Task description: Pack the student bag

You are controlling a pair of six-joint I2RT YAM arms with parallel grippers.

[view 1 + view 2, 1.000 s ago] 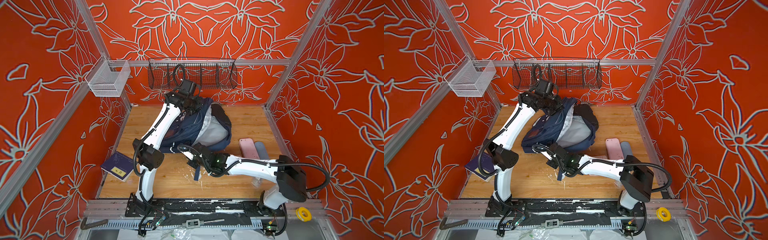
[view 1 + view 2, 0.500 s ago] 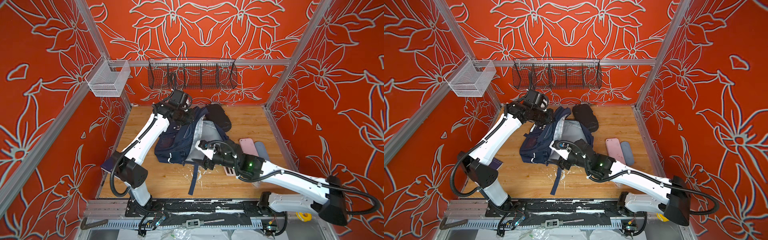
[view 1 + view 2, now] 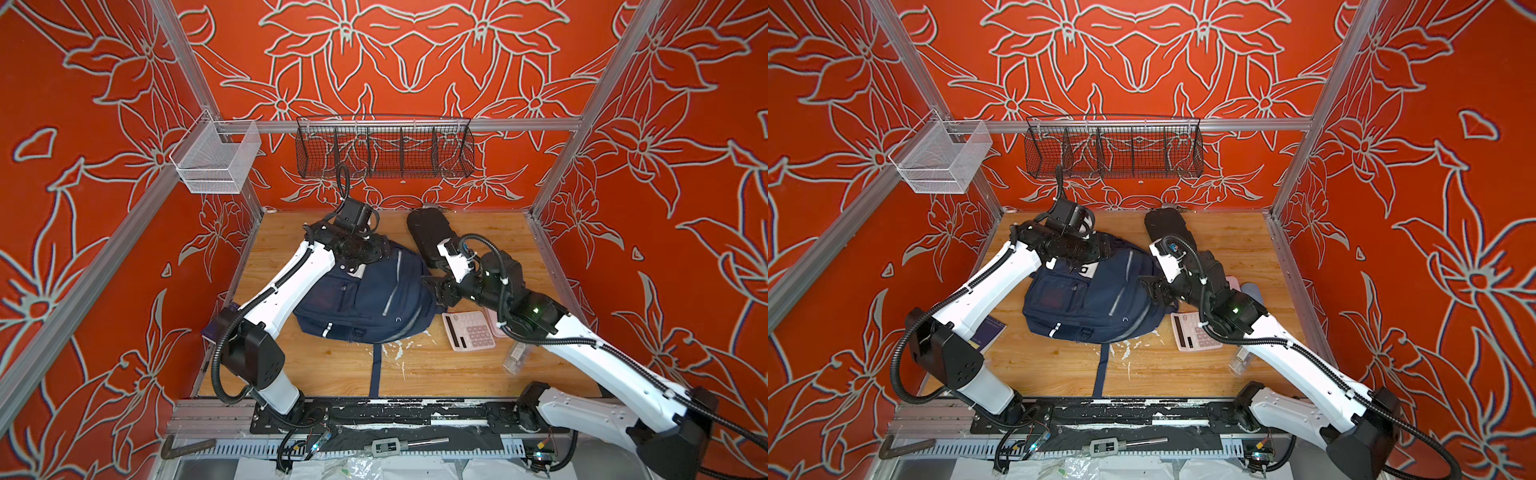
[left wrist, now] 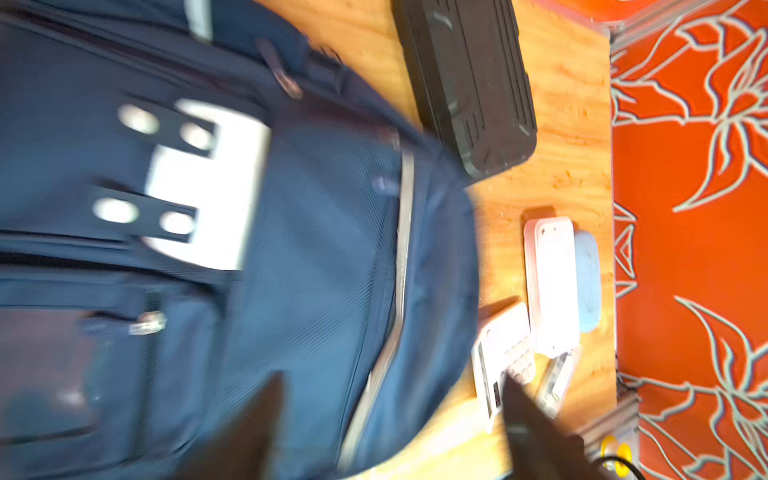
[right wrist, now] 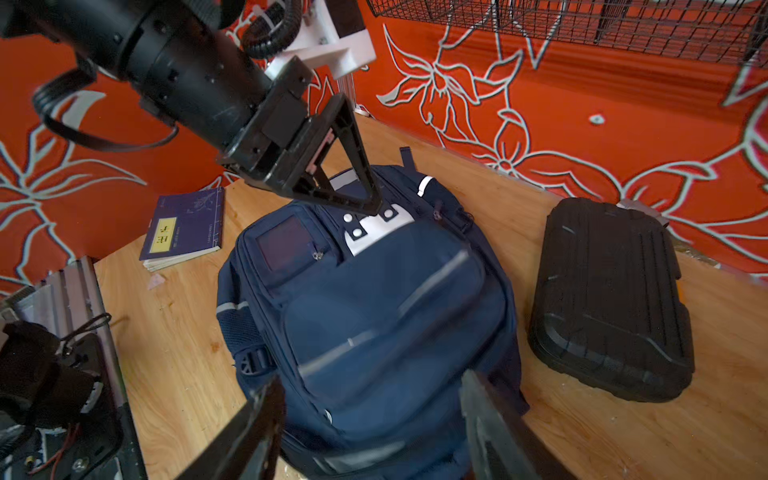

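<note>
Right wrist view: the student bag [image 5: 374, 316], a large navy-blue fabric backpack with zipped front pockets and a thin reflective stripe, lies flat with its pockets up.
Bag's place: in both top views the bag [image 3: 365, 303] rests in the middle of the pale wooden table [image 3: 436, 374], between the two arms.
Left gripper: the left gripper [image 4: 392, 386] hangs over the bag's far end, by the white patch with dark dots [image 5: 370, 237]. Its jaws are spread wide with nothing between them. Whether a fingertip touches the fabric I cannot tell.
Right gripper: the right gripper [image 5: 372, 380] is at the bag's right edge. Its jaws are parted and clamp nothing, and the fabric below them is blurred.
Hard case: a black ribbed oval hard case [image 3: 426, 237] lies just beside the bag's far right corner – the right wrist view shows a strip of bare wood between them.
Calculator: a pale pink calculator with grey keys [image 3: 469, 334] sits just right of the bag's near right corner, partly under the right arm.
Pink case: a flat pink rectangular case [image 4: 555, 282] lies beyond the calculator from the bag, with a light-blue oblong thing [image 4: 587, 282] just beside it.
Notebook: a dark purple notebook with a yellow label [image 5: 183, 228] lies left of the bag, apart from it.
Strap: a dark-blue strap [image 3: 376, 370] runs from the bag's near edge towards the table's front.
</note>
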